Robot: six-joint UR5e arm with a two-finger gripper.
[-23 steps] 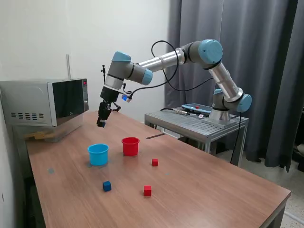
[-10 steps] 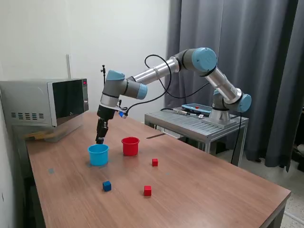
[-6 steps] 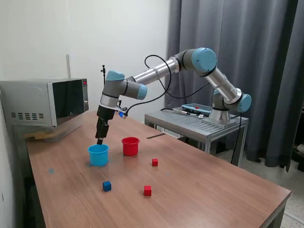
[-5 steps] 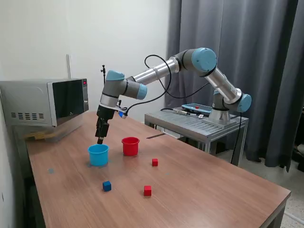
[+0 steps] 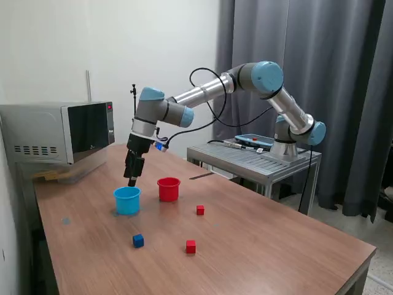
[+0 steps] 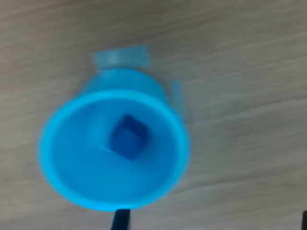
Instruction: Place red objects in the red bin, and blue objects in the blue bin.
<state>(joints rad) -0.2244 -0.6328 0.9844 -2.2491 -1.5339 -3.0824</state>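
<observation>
The light blue bin (image 5: 127,200) stands on the wooden table, with the red bin (image 5: 169,188) just to its right in the exterior view. My gripper (image 5: 131,180) hangs a little above the blue bin's rim, open and empty. In the wrist view one dark blue cube (image 6: 128,138) lies inside the blue bin (image 6: 176,139), and the gripper (image 6: 212,223) shows only as two dark fingertips far apart. A second blue cube (image 5: 138,241) and two red cubes (image 5: 200,209) (image 5: 191,246) lie loose on the table nearer the front.
A microwave (image 5: 58,132) sits at the table's back on the exterior view's left. A metal side table (image 5: 258,158) carrying a teach pendant (image 5: 255,140) and the arm's base stands behind on the right. Dark curtains hang behind it.
The gripper came down from higher up to just over the blue bin, then lifted slightly. A blue cube now lies in the bin. The loose cubes have not moved.
</observation>
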